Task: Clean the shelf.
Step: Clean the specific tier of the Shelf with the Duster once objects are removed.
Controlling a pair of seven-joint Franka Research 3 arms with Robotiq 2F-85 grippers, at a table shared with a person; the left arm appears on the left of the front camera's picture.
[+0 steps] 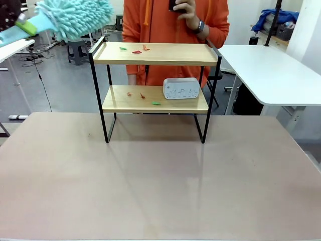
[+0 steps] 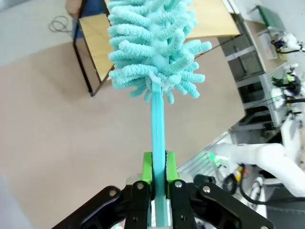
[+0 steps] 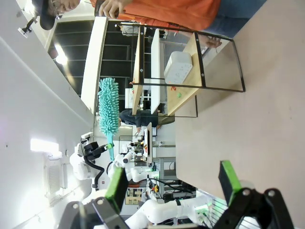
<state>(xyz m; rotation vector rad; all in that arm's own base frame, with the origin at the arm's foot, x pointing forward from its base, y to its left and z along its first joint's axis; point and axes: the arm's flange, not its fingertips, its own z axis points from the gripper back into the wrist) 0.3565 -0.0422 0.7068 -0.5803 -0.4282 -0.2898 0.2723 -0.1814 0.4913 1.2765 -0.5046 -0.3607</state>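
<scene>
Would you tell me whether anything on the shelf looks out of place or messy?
Yes: small red and green scraps litter the shelf, several on its top board and a few on the lower board left of the white box. The left pincer holds a teal duster nearby.

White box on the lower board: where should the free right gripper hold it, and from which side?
Grip the box across its height, top and bottom, probably, coming in level from the robot's side. The top board lies right over it, which blocks a reach from above, and its long face looks toward the robot.
</scene>
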